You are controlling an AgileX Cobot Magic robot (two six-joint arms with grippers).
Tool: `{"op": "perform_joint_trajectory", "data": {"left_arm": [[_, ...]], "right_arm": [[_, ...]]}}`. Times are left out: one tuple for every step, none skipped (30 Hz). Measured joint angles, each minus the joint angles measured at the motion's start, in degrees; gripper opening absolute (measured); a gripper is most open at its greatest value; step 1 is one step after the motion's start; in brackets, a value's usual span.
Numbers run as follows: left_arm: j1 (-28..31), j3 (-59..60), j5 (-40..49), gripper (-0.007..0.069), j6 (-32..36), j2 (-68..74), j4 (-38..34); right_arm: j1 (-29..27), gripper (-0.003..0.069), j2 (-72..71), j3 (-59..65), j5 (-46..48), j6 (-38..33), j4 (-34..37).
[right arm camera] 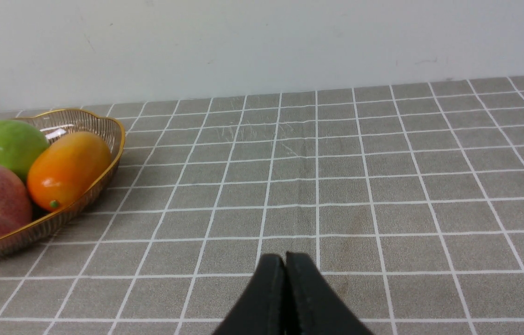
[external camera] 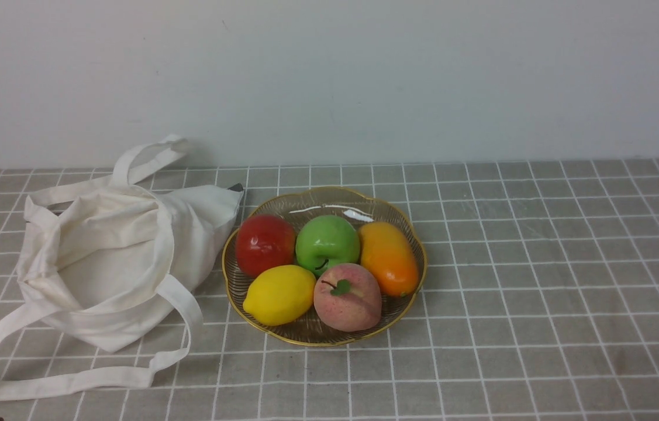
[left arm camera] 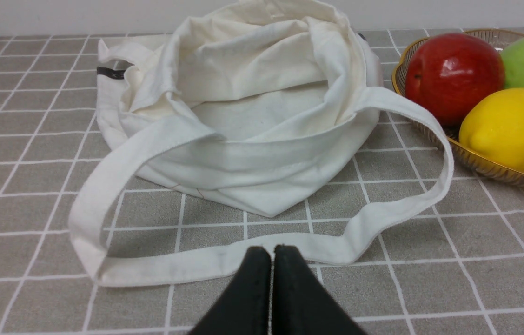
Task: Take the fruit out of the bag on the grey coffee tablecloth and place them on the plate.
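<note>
Well, both end effectors, left [left arm camera: 271, 253] and right [right arm camera: 285, 260], look clenched on nothing. The peach [external camera: 347, 297] sits in the plate [external camera: 323, 341], beyond and between them; the bag [external camera: 195, 228] lies ahead of the left one. I'd hold both well back, leaving the fruit undisturbed.

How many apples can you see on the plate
2: the red apple sits at the plate's left, and the green apple directly right of it, behind the peach.
</note>
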Motion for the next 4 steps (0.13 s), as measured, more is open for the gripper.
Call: {"op": "perform_joint_trajectory", "data": {"left_arm": [[0.0,0.0,0.0,-0.0008,0.0,0.0,0.0],[0.0,0.0,0.0,-0.0008,0.0,0.0,0.0],[0.0,0.0,0.0,-0.0008,0.0,0.0,0.0],[0.0,0.0,0.0,-0.0008,0.0,0.0,0.0]], "right_arm": [[0.0,-0.0015,0.0,0.0,0.0,0.0,0.0],[0.0,-0.0015,0.0,0.0,0.0,0.0,0.0],[0.0,-0.0015,0.0,0.0,0.0,0.0,0.0],[0.0,-0.0015,0.0,0.0,0.0,0.0,0.0]]}}
